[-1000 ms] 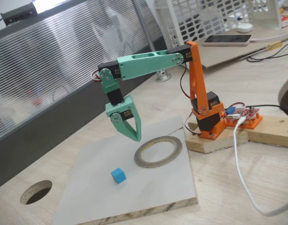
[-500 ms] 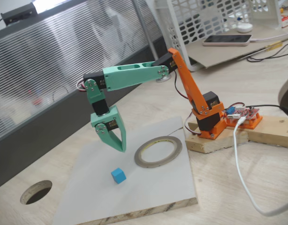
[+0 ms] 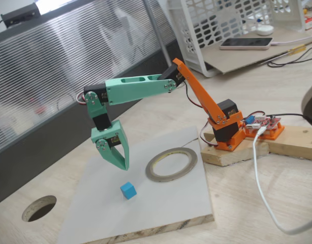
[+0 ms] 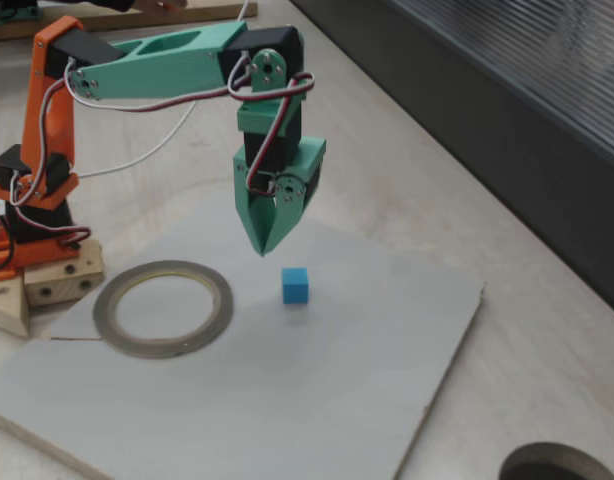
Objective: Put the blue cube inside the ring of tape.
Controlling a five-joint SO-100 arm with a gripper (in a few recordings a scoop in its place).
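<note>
The arm reaches forward, and the claw [image 3: 124,166] [image 4: 264,248] points straight down with its fingers closed on nothing. It hangs above the blue cube [image 3: 128,190] [image 4: 295,285], which lies beside the ring of tape [image 3: 171,164] [image 4: 163,307].

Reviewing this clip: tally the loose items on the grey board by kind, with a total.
Blue cube: 1
Ring of tape: 1
Total on the grey board: 2
</note>
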